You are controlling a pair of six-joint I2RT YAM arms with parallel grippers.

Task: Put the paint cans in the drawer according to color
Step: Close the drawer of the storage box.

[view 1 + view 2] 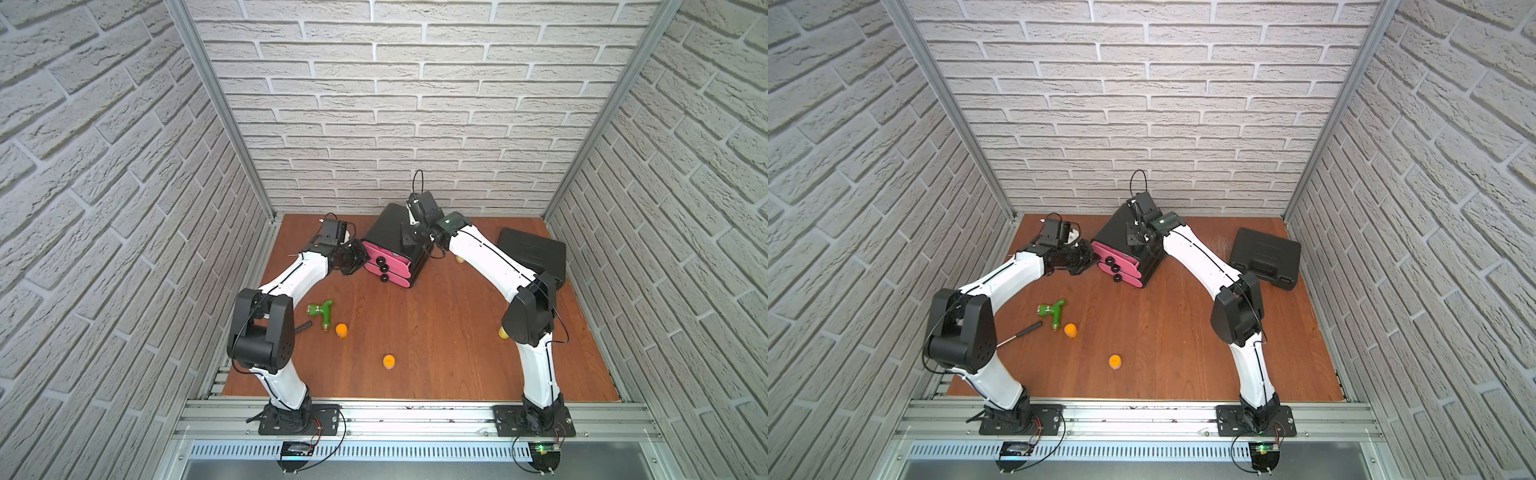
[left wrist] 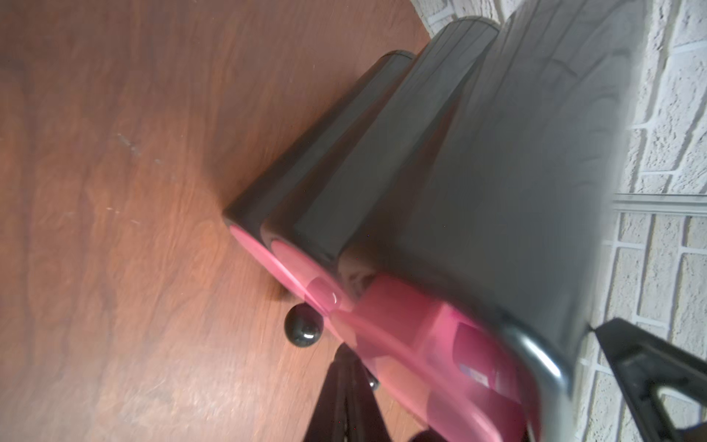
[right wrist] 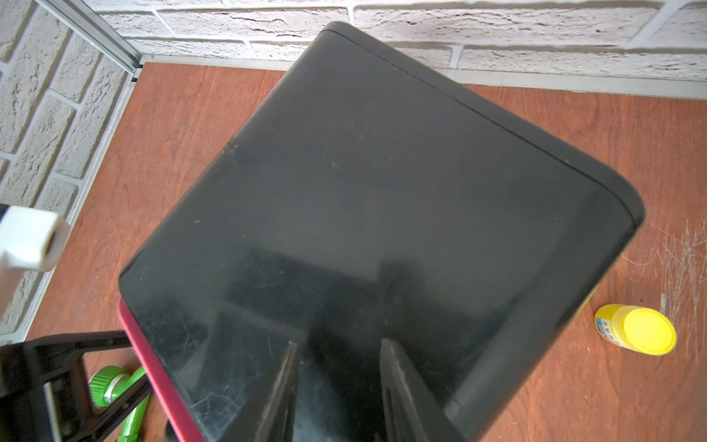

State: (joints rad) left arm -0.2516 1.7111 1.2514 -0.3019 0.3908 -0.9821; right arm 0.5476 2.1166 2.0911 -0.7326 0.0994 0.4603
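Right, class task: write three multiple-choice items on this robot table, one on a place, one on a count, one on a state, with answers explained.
1. The green T-shaped piece lies: A on the cabinet; B beside an orange-lidded jar; C on the black case.
2. Orange-lidded jars in view: A one; B two; C four.
3. The left pincer is: A shut; B wide open; C out of view.
1 B: it lies next to that jar. 2 B: a second one sits nearer the arms' bases. 3 A: the left wrist view shows its fingers together.
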